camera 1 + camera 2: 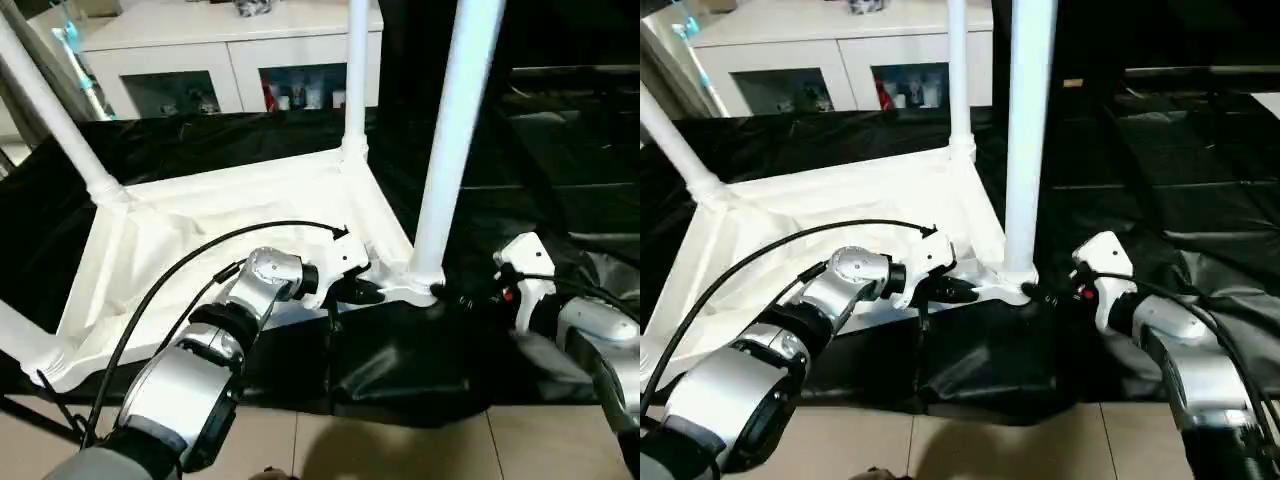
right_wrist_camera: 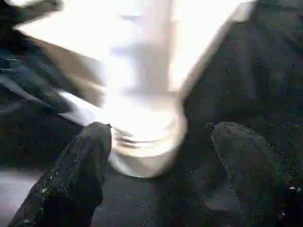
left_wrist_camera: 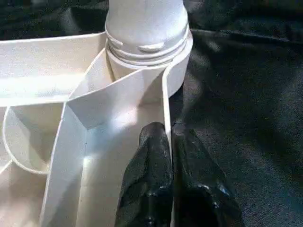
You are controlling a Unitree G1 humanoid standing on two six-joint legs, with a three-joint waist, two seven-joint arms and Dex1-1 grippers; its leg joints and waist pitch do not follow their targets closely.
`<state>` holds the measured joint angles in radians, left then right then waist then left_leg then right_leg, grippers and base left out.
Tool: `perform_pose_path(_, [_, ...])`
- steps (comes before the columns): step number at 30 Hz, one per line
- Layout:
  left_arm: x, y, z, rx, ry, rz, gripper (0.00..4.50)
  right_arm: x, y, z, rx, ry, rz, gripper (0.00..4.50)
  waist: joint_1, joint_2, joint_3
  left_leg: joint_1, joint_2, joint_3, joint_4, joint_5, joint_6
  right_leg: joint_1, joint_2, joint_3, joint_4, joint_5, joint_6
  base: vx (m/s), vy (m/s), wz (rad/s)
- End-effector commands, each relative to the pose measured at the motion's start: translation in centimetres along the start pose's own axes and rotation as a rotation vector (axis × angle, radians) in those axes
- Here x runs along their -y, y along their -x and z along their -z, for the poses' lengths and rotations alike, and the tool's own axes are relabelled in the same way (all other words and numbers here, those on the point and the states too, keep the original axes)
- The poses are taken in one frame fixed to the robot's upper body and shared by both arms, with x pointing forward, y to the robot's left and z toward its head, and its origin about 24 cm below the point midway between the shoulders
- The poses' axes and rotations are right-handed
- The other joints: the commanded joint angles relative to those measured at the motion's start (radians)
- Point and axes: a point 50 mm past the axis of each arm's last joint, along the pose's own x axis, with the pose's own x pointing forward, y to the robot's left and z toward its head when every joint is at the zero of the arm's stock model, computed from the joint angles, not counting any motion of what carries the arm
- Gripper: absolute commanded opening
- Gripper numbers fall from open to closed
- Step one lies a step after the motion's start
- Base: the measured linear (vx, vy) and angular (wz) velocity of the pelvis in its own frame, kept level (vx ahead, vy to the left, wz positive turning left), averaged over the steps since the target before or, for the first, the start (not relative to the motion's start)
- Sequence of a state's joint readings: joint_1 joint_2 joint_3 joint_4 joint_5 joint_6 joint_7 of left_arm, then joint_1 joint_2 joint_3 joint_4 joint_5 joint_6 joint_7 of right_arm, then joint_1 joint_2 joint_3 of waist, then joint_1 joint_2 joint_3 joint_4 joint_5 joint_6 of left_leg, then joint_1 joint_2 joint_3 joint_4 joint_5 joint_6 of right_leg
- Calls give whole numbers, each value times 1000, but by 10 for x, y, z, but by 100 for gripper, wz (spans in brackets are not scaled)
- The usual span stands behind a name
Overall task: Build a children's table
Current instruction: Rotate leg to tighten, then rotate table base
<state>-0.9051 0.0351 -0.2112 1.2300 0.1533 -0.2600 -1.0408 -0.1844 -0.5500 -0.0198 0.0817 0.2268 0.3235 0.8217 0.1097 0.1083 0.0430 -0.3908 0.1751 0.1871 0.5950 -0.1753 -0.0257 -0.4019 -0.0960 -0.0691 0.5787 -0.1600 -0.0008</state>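
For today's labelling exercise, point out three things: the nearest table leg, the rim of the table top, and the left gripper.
nearest table leg (image 1: 447, 150), left eye view, mid-shaft.
table top (image 3: 166, 101), left wrist view, raised rim.
left gripper (image 3: 171, 135), left wrist view, between fingertips pinching the rim.

We see a counter (image 1: 560, 150) draped in creased black cloth, behind it a white cabinet (image 1: 230, 45) with glass doors and small colourful items on its shelves, beige floor tiles (image 1: 400, 445) along the near edge, a teal-handled object (image 1: 72, 45) beside the cabinet.

The black-covered work table (image 1: 560, 200) bears the table top (image 1: 200, 250) (upside down).
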Motion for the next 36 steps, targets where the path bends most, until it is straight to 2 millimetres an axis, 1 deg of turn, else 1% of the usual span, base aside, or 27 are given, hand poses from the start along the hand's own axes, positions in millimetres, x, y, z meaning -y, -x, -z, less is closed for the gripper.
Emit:
perform_pose_path(1, [-3,-1,-17,101,-74,-24,0,-8,1,-2,-10,10,-68,372,-2,-38,-70,15,50,-20,-58,-171,142,53,-60,28,-66,-239,-212,0,0,0])
perform_pose_path(2, [-3,-1,-17,100,-81,-31,0,-9,2,-1,-18,12,-77,372,-1,-38,-70,16,49,-19,-58,-170,142,52,-59,29,-68,-243,-209,0,0,0])
perform_pose_path(3, [-5,1,-17,110,-87,-67,0,-10,3,1,-30,16,-93,372,0,-45,-69,14,48,-18,-57,-166,144,53,-59,29,-69,-248,-202,0,0,0])
perform_pose_path(6, [-7,3,-18,135,-51,-69,0,-11,5,2,-35,10,-107,372,0,-43,-69,11,45,-19,-57,-160,142,53,-60,27,-71,-282,-187,0,0,0])
perform_pose_path(7, [-7,4,-18,144,-33,-64,28,-11,5,2,-36,13,-109,373,-1,-45,-68,11,44,-18,-58,-162,139,51,-59,27,-74,-302,-178,0,0,0])
perform_pose_path(8, [-8,6,-18,160,-14,-65,28,-10,7,1,-36,15,-111,373,-1,-46,-68,12,45,-18,-58,-162,138,50,-58,26,-74,-309,-177,0,0,0])
perform_pose_path(9, [-9,9,-19,190,17,-64,44,-11,9,-1,-34,19,-117,374,1,-46,-68,12,43,-17,-57,-158,138,51,-58,26,-75,-309,-179,0,0,0])
perform_pose_path(10, [-10,11,-19,214,28,-58,59,-12,10,-2,-31,20,-128,374,5,-42,-71,12,47,-19,-57,-146,141,52,-61,26,-70,-286,-191,0,0,0])
perform_pose_path(12, [-10,13,-21,242,29,-64,64,-14,10,-3,-27,18,-149,374,5,-42,-72,15,52,-19,-57,-150,144,47,-59,27,-68,-261,-203,0,0,0])
perform_pose_path(13, [-10,15,-22,267,41,-53,77,-17,11,-4,-24,16,-174,374,4,-44,-71,10,53,-20,-57,-143,157,52,-60,28,-62,-216,-215,0,0,0])
perform_pose_path(16, [-9,26,-19,303,49,-26,105,-28,13,-7,-19,8,-249,374,5,-44,-72,7,52,-19,-54,-123,177,51,-59,29,-55,-182,-228,0,0,0])
perform_pose_path(18, [-9,32,-16,309,57,-32,112,-32,11,-9,-8,2,-274,374,3,-43,-72,7,52,-19,-54,-124,178,52,-60,28,-56,-190,-225,0,0,0])
perform_pose_path(19, [-7,44,-8,275,68,-12,125,-38,6,-11,9,3,-296,374,-2,-50,-69,10,55,-18,-58,-141,166,51,-60,29,-59,-228,-222,0,0,0])
perform_pose_path(20, [-4,50,-3,245,71,4,125,-41,3,-12,15,4,-302,374,-3,-50,-68,8,58,-21,-62,-140,161,52,-63,29,-56,-237,-223,0,0,0])
perform_pose_path(21, [-3,53,-1,231,74,10,130,-42,1,-12,18,4,-303,374,-13,-42,-63,4,53,-20,-65,-160,150,48,-57,27,-61,-288,-206,0,0,0])
perform_pose_path(22, [1,60,6,186,86,28,153,-45,-3,-14,29,4,-308,374,-17,-44,-65,16,59,-20,-68,-190,127,42,-58,31,-66,-317,-202,0,0,0])
perform_pose_path(23, [1,60,6,186,86,28,153,-45,-3,-14,29,4,-308,374,-19,-42,-63,15,58,-20,-69,-197,118,42,-57,31,-66,-327,-201,0,0,0])
perform_pose_path(24, [5,70,12,144,100,40,162,-46,-8,-17,46,-7,-299,374,-21,-41,-61,16,57,-19,-70,-210,108,40,-55,32,-69,-342,-196,0,0,0])
perform_pose_path(25, [10,79,17,105,116,48,175,-48,-12,-19,62,-16,-295,374,-22,-43,-62,18,64,-24,-77,-213,82,41,-60,36,-59,-333,-198,0,0,0])
perform_pose_path(26, [14,89,22,69,130,37,175,-50,-18,-20,76,-13,-281,374,-26,-48,-61,15,62,-23,-79,-208,82,40,-57,35,-62,-334,-194,0,0,0])
perform_pose_path(27, [17,98,27,41,141,17,187,-52,-24,-21,90,-27,-277,374,-29,-46,-59,18,60,-22,-80,-216,72,37,-55,36,-62,-341,-190,0,0,0])
perform_pose_path(28, [19,106,30,20,150,-4,199,-55,-28,-22,99,-29,-283,374,-31,-42,-60,23,64,-23,-82,-227,56,34,-58,39,-58,-332,-196,0,0,0])
perform_pose_path(29, [22,113,32,5,157,-24,207,-58,-32,-23,107,-26,-287,374,-34,-44,-57,21,61,-21,-83,-232,56,33,-55,39,-62,-341,-192,0,0,0])
perform_pose_path(31, [26,123,34,-24,169,-50,230,-62,-39,-27,128,-29,-291,374,-34,-40,-58,30,60,-21,-84,-256,32,29,-53,41,-62,-343,-189,0,0,0])
perform_pose_path(33, [29,129,36,-48,172,-65,239,-66,-45,-31,150,-31,-292,374,-31,-38,-57,33,60,-19,-85,-263,21,26,-52,44,-61,-332,-187,0,0,0])
perform_pose_path(34, [31,134,37,-68,175,-75,248,-69,-50,-35,164,-27,-298,374,-33,-38,-56,29,58,-19,-87,-262,21,28,-51,44,-61,-330,-185,0,0,0])
perform_pose_path(36, [34,138,38,-92,176,-85,257,-74,-56,-39,180,-19,-306,374,-33,-35,-57,28,57,-21,-89,-261,11,30,-50,44,-56,-309,-181,0,0,0])
